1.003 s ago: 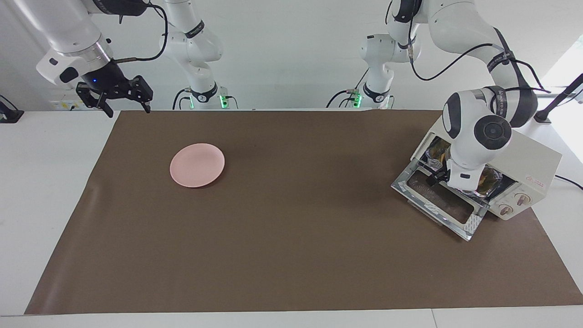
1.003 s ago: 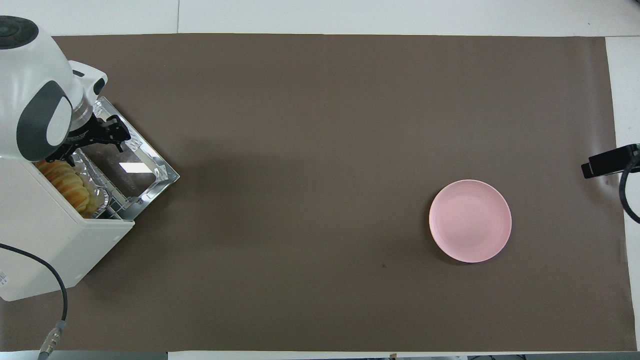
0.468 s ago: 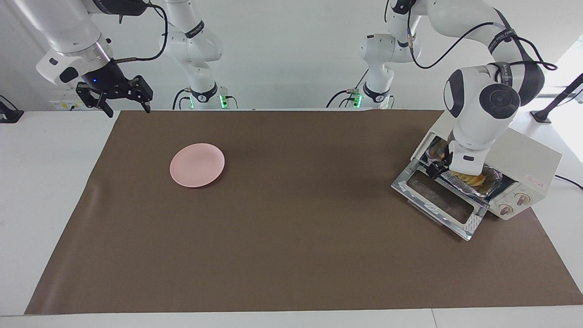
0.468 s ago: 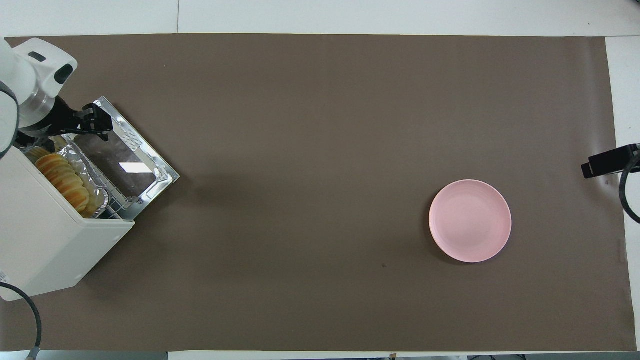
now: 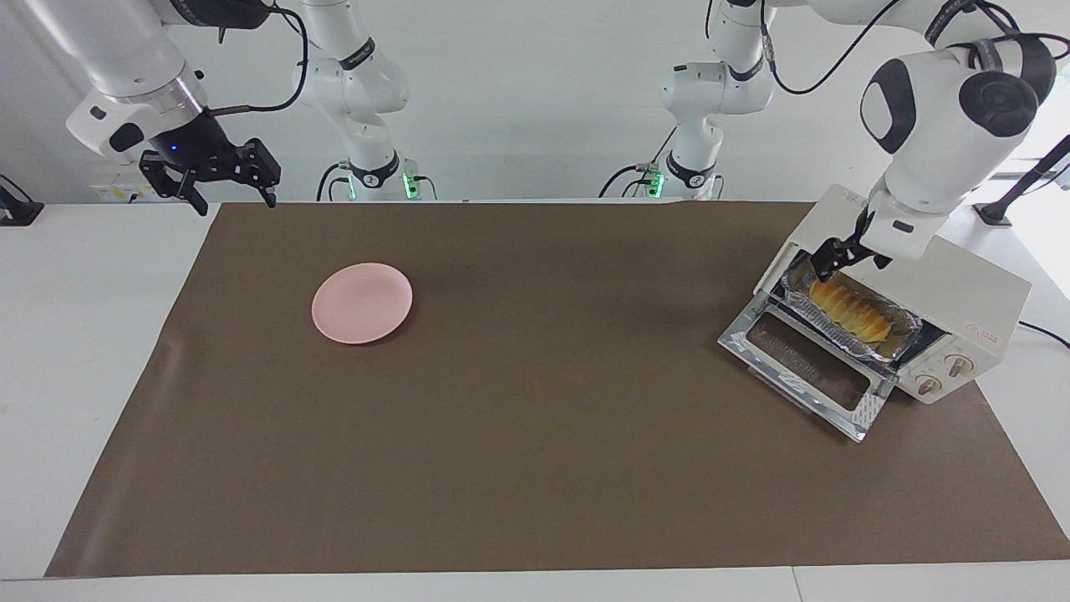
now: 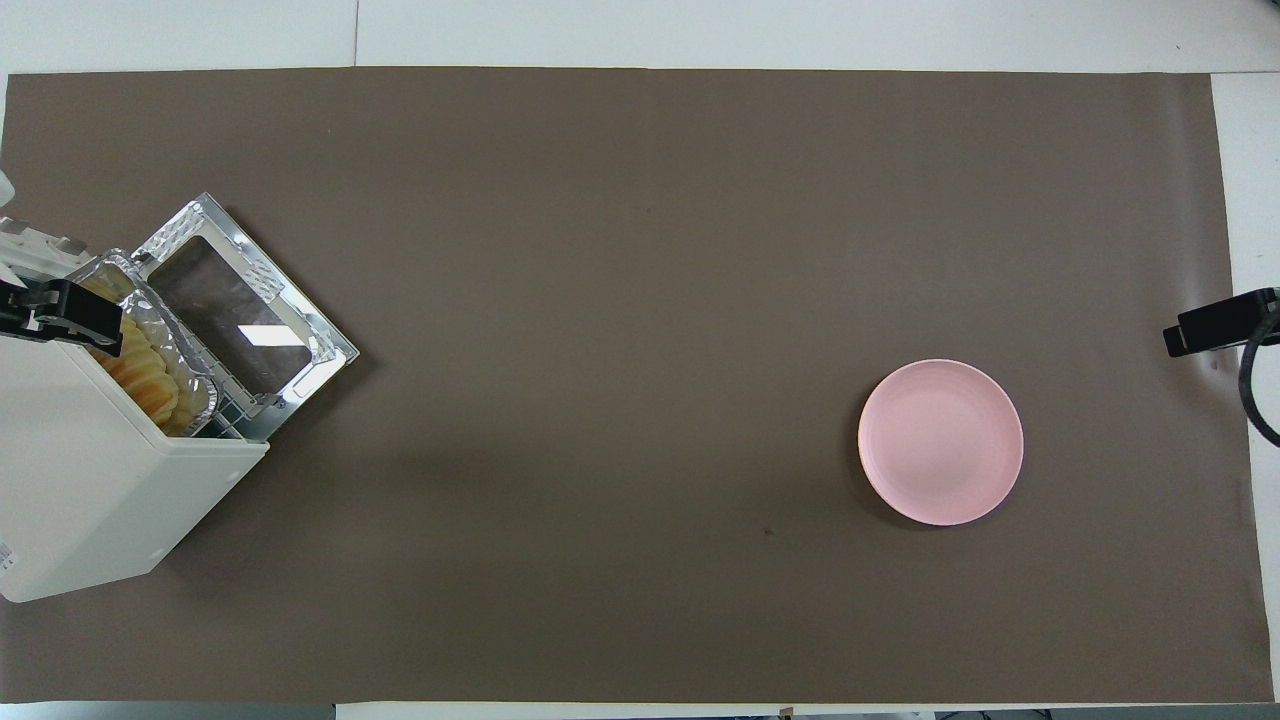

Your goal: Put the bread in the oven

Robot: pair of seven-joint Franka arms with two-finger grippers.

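From the facing view, the bread [image 5: 848,310] lies in the foil tray [image 5: 901,341] in the mouth of the oven [image 5: 961,297], door [image 5: 802,368] dropped flat, while the left gripper [image 5: 846,255] hangs empty just above the tray's end, fingers wide apart, and the right gripper [image 5: 226,186] waits with fingers spread above the table edge near the pink plate [image 5: 362,303]. From overhead, the bread [image 6: 150,385] shows under the oven's [image 6: 90,490] top edge, the left gripper [image 6: 60,312] partly covers it, and I cannot tell the fingers there.
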